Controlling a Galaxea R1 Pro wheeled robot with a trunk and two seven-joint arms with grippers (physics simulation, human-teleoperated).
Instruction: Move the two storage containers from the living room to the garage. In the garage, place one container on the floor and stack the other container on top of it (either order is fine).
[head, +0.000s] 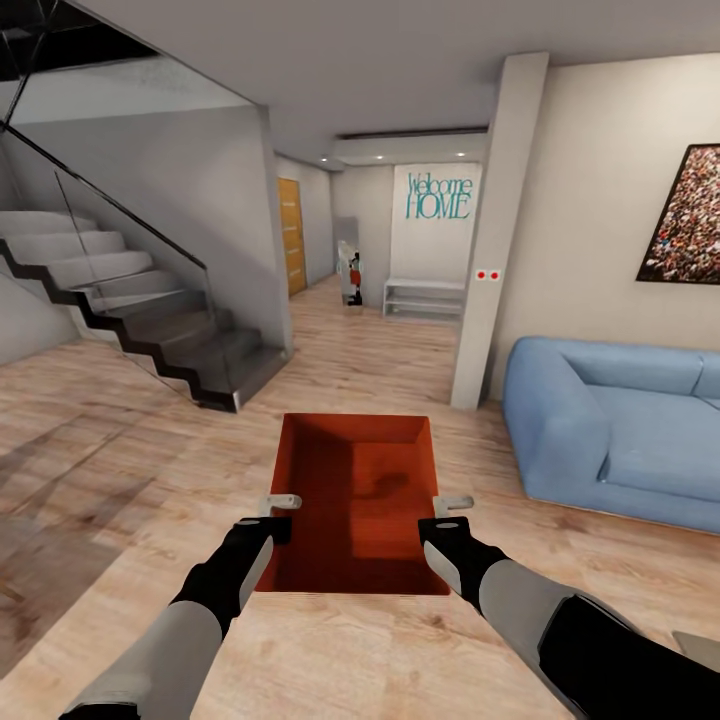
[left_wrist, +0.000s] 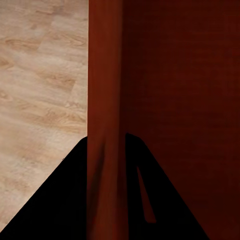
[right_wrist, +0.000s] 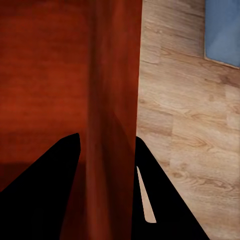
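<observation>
The bin sits at lower centre of the head view, open top up, held above the wood floor between my two arms. My left gripper is clamped on its left wall; in the left wrist view the wall runs straight between my two dark fingers, one inside the bin and one outside. My right gripper is clamped the same way on the right wall, and the right wrist view shows that wall passing between the fingers, with floor and a corner of the sofa beyond. In the head view the blue sofa is at the right, a picture on the wall above it. A staircase with a glass rail climbs at upper left. A white pillar stands behind the bin, and a "Welcome HOME" sign hangs down the hallway.
</observation>
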